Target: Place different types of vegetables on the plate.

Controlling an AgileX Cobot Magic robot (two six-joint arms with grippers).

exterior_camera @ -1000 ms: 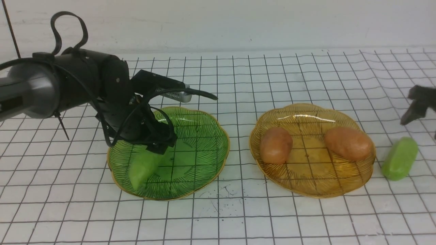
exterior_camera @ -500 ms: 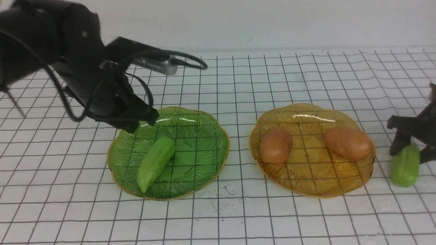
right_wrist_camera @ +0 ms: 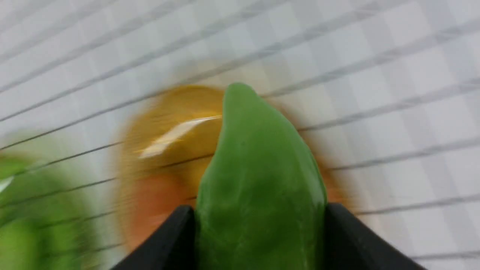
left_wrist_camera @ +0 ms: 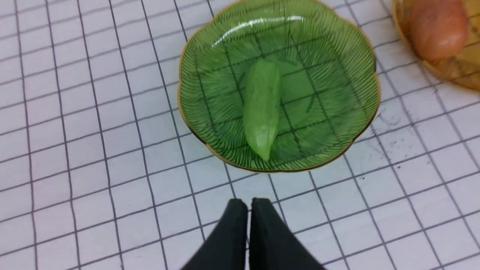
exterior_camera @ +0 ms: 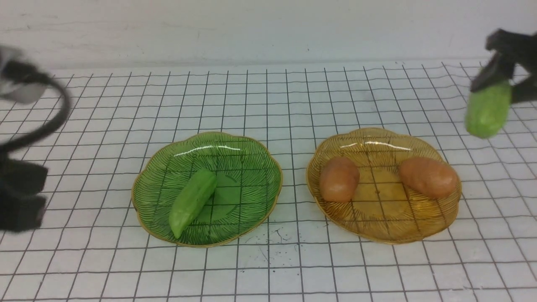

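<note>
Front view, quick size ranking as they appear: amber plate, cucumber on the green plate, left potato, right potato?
1. Amber plate, clearly largest.
2. Right potato and the cucumber on the green plate: too close to rank; the cucumber is longer, the potato fatter.
3. Left potato, smallest.

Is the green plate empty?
Not empty. One light-green pointed cucumber toy lies inside the ribbed green glass plate.
</note>
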